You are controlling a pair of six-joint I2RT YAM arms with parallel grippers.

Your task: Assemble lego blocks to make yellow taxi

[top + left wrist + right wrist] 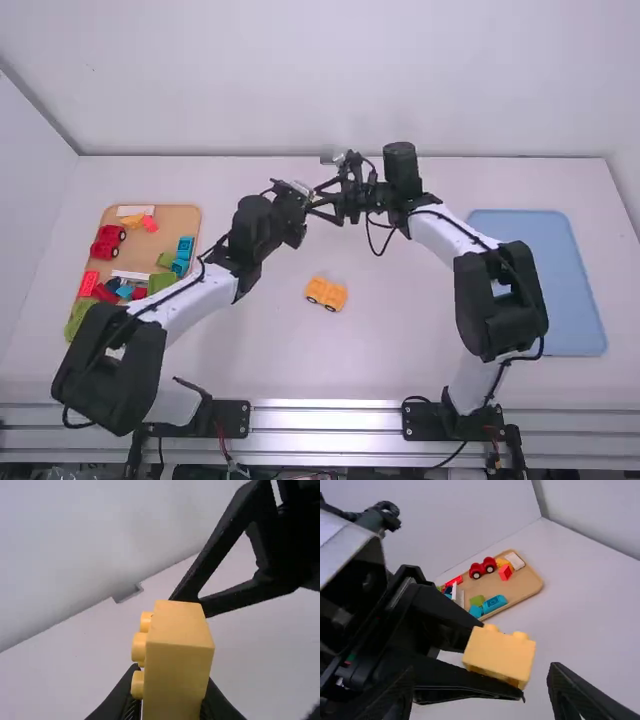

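Above the table's middle, my left gripper (pixel 301 192) and my right gripper (pixel 318 203) face each other in the high view. In the left wrist view my left gripper (pixel 167 700) is shut on a yellow block (pixel 177 665) whose studs face sideways. My right gripper (pixel 481 677) stands open, its fingers wide apart, with that yellow block (pixel 500 652) between them, held by the left gripper. Whether the right fingers touch it, I cannot tell. Lower on the table lies a yellow car base with dark wheels (pixel 326 293).
At the left, a tan tray (pixel 187 217) holds a red wheeled base (pixel 107 242), blue blocks (pixel 182 256) and several green, red and white pieces. A blue tray (pixel 545 270) lies at the far right. Behind the arms stands the wall.
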